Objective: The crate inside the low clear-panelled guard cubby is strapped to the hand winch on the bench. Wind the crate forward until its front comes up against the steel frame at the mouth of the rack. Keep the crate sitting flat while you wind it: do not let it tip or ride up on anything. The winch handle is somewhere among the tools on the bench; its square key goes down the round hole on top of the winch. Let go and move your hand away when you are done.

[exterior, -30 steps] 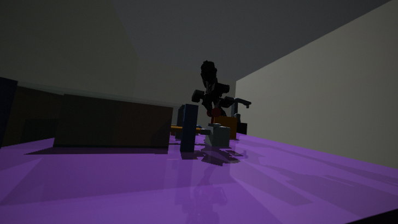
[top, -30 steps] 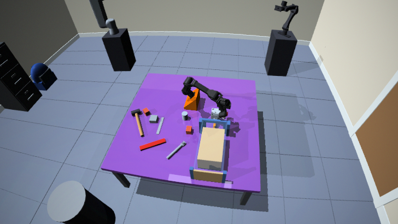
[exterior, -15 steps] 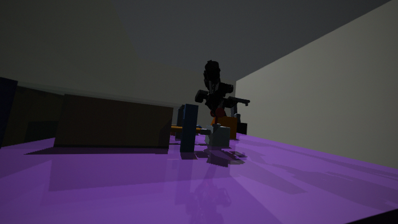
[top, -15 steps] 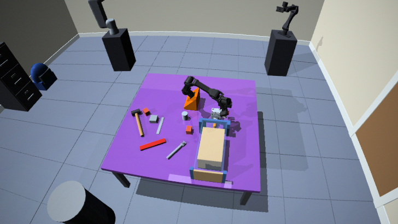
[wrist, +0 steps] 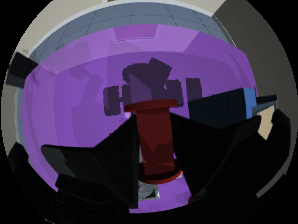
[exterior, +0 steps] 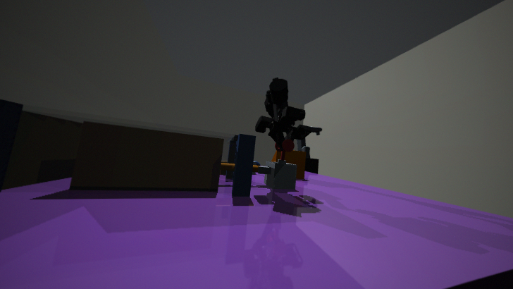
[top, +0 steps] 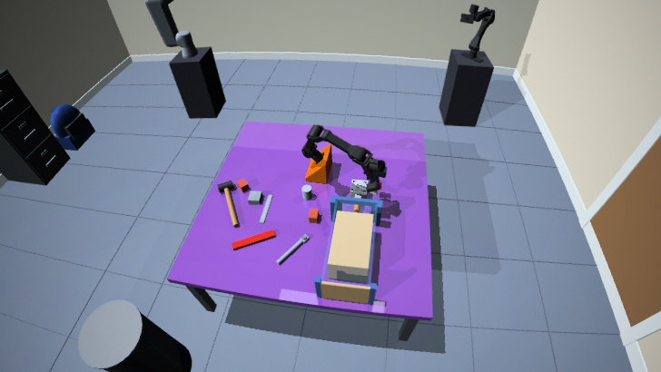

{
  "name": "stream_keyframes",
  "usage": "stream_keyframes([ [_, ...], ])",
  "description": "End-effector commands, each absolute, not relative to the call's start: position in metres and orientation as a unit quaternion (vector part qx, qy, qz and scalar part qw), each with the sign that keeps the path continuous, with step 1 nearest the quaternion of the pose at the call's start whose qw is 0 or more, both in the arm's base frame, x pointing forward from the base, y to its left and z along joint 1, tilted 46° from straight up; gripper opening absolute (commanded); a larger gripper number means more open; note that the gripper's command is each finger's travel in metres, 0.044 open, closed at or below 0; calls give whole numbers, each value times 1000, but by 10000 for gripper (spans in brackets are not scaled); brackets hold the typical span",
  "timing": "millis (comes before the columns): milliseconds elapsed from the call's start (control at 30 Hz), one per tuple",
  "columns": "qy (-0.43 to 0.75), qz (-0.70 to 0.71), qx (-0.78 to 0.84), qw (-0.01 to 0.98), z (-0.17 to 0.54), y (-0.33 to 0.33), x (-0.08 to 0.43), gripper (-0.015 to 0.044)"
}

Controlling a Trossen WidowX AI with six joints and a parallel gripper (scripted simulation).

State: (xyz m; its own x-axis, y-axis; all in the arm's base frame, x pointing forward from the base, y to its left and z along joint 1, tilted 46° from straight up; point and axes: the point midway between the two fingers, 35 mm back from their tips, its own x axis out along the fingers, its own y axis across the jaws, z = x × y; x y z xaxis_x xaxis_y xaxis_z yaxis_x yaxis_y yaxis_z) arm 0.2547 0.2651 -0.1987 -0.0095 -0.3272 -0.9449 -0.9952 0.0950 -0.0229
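Observation:
My gripper (top: 373,187) (exterior: 283,145) (wrist: 150,117) is shut on the red winch handle (exterior: 287,145) (wrist: 155,130), above the grey winch (top: 359,189) (exterior: 287,177) (wrist: 147,191). The handle's thin red shaft reaches down to the winch top; how deep its key sits is hidden. The tan crate (top: 353,235) (exterior: 150,158) sits flat in the clear-panelled cubby. An orange strap (top: 356,208) (exterior: 226,165) runs from it towards the winch. A small gap shows between the crate's front and the blue frame (top: 332,208) (exterior: 244,165) at the winch end.
A grey cylinder (top: 307,191) and a red block (top: 313,215) stand left of the winch and cubby. A wrench (top: 291,249), a red bar (top: 253,239), a pale flat bar (top: 265,209), a grey block (top: 254,197), another red block (top: 242,185) and a hammer (top: 231,208) lie farther left.

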Motion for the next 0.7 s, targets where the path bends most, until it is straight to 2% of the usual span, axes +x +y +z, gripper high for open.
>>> stream_keyframes([
  [0, 605, 406, -544, 417, -203, 272, 228, 0],
  [667, 605, 406, -544, 417, -203, 273, 223, 0],
])
